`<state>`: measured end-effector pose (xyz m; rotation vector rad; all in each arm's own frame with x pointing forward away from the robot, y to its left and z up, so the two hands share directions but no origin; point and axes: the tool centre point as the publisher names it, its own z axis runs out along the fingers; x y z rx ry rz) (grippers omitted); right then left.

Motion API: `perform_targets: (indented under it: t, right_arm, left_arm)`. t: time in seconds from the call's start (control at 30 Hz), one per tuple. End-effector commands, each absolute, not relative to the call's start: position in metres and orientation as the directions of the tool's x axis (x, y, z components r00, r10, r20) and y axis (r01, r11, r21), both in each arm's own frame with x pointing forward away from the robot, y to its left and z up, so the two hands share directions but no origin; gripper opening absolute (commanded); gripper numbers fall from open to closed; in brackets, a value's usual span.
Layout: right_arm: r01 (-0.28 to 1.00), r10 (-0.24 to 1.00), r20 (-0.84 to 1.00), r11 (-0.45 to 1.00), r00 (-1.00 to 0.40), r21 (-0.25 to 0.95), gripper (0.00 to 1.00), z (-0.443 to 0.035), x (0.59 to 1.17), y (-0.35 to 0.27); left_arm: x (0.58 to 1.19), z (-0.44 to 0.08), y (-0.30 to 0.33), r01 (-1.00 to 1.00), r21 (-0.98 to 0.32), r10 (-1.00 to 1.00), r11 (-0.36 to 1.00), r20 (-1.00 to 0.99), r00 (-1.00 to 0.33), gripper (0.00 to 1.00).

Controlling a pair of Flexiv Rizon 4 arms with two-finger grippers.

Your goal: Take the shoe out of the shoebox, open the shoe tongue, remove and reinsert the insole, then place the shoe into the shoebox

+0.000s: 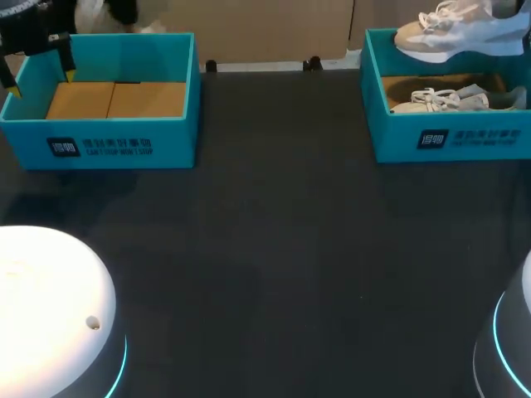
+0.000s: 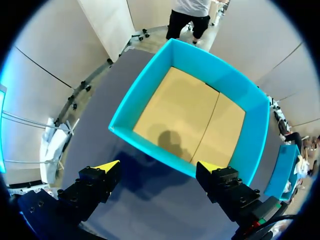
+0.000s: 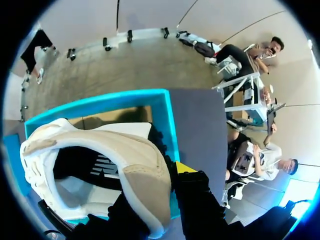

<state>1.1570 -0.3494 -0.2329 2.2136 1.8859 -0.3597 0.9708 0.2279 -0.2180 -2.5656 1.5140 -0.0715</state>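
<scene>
A white and beige shoe (image 1: 452,35) hangs above the back of the teal shoebox (image 1: 448,137) at the far right. My right gripper (image 3: 160,190) is shut on its heel collar, with one yellow-tipped finger (image 3: 186,169) outside the shoe (image 3: 115,155) and the other hidden by it. A second pale shoe (image 1: 440,99) lies inside that shoebox (image 3: 100,102). My left gripper (image 1: 40,81) stands open and empty above the left edge of another teal box (image 1: 108,137). That box (image 2: 250,135) holds nothing, and the left gripper (image 2: 159,166) hovers over its near wall.
The two boxes stand at the back corners of the dark table (image 1: 282,232). The white bases of my arms sit at the front left (image 1: 50,307) and front right (image 1: 510,340).
</scene>
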Motion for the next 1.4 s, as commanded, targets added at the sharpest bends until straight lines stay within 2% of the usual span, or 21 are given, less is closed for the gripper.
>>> perform_targets:
  t: [0.03, 0.93, 1.4]
  right_arm:
    - [0.986, 0.938, -0.316, -0.107, 0.144, 0.131, 0.0, -0.245, 1.143, -0.344]
    - [0.974, 0.936, -0.3, -0.134, 0.186, 0.185, 0.0, -0.271, 1.129, -0.331]
    - [0.973, 0.935, -0.3, -0.133, 0.186, 0.189, 0.0, -0.288, 1.149, -0.333]
  left_arm:
    - [0.971, -0.218, 0.228, -0.865, -0.163, -0.873, -0.474, -0.042, 0.486, 1.0]
    - [0.971, -0.218, 0.228, -0.865, -0.163, -0.873, -0.474, -0.042, 0.486, 1.0]
    - [0.971, -0.218, 0.228, -0.865, -0.163, -0.873, -0.474, -0.042, 0.486, 1.0]
